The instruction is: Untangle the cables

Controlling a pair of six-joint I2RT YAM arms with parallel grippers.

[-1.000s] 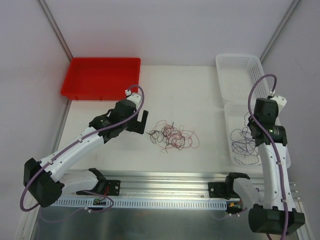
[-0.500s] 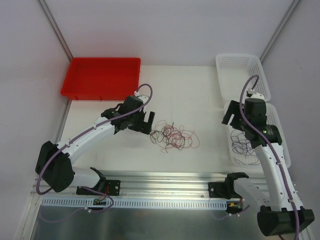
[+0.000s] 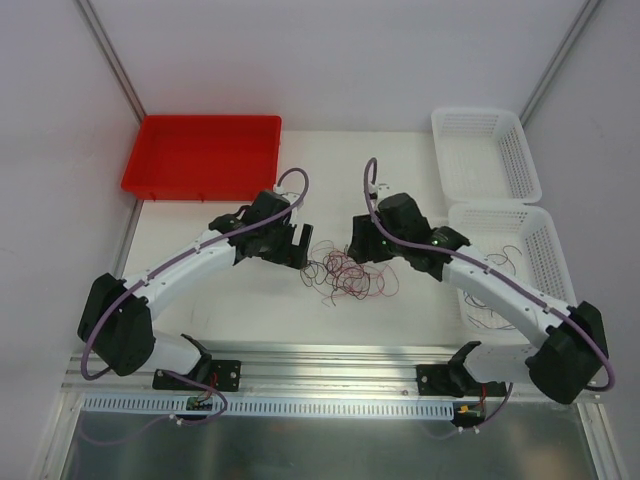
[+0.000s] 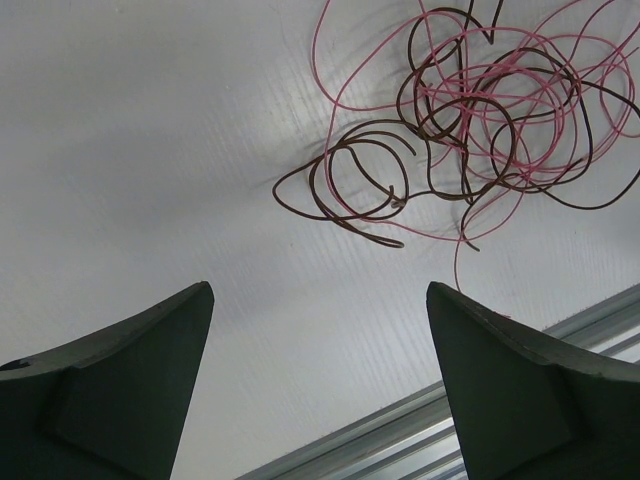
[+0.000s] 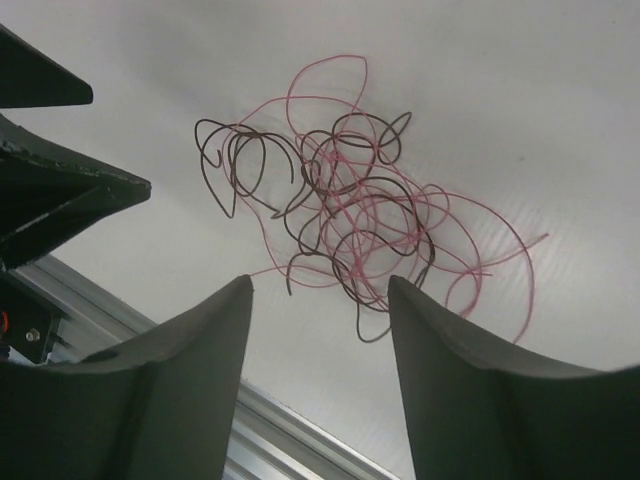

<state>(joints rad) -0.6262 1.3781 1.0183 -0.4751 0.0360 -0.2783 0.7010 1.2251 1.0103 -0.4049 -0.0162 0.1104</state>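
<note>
Flanking the cables [image 3: 345, 272], left arm [image 3: 190, 262], right arm [image 3: 490, 285], both stretched inward, probably hovering.

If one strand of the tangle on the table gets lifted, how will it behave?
Probably floppy and very light: the wire tangle is hair-thin, lying in loose curls. Pink and dark loops cross repeatedly, so neighbours would likely drag along.

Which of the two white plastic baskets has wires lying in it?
The nearer white mesh basket: thin dark wires lie in it. The farther basket shows none.
</note>
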